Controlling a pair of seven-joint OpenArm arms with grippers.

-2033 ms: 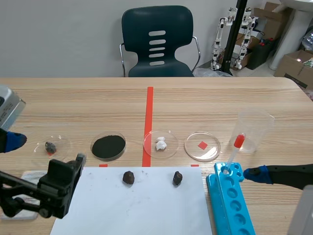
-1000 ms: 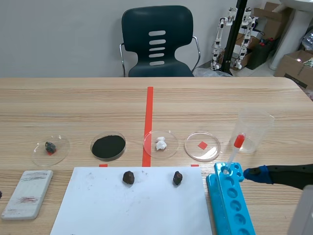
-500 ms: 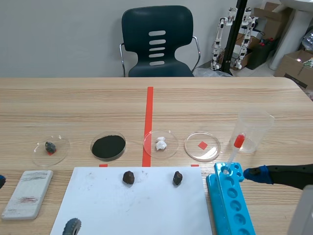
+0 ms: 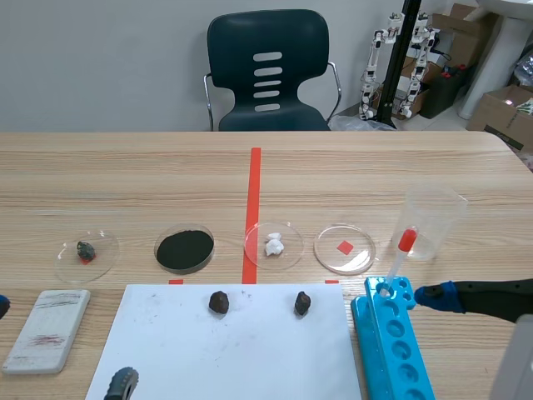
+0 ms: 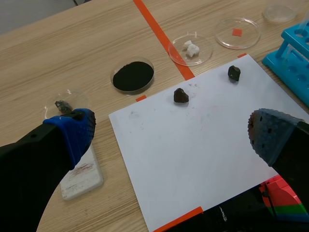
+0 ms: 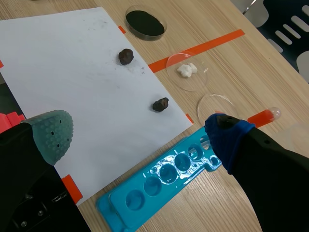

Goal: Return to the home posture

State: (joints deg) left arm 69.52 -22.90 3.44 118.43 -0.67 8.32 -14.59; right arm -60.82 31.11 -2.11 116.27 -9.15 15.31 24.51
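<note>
The work surface is a light wooden table (image 4: 125, 167) with a dark chair (image 4: 266, 71) behind its far edge and an orange-red tape line (image 4: 252, 208) running down its middle.

We see four petri dishes in a row across the table:
- the dish with a dark fragment (image 4: 85, 250);
- the dish of black powder (image 4: 185, 248);
- the dish with white lumps (image 4: 274, 245);
- the empty dish (image 4: 345, 248), which lies over a red square.

A white paper sheet (image 4: 225, 350) lies nearer the robot and bears two dark stones (image 4: 219, 302), well apart. A white block (image 4: 47, 329) lies beside the sheet on the left. A blue tube rack (image 4: 391, 342) lies on the right, with a red-bulbed dropper (image 4: 400, 257) standing tilted in its far end. A clear beaker (image 4: 434, 221) stands just beyond the rack.

The left gripper (image 5: 171, 130) hangs above the sheet. Its fingers are spread wide and we find nothing between them; one blue pad is over the white block.

The right gripper (image 6: 137, 133) hangs above the sheet's right part and the rack. Its fingers are also spread wide and hold nothing. In the scene view its blue pad lies just beside the rack's far end.
</note>
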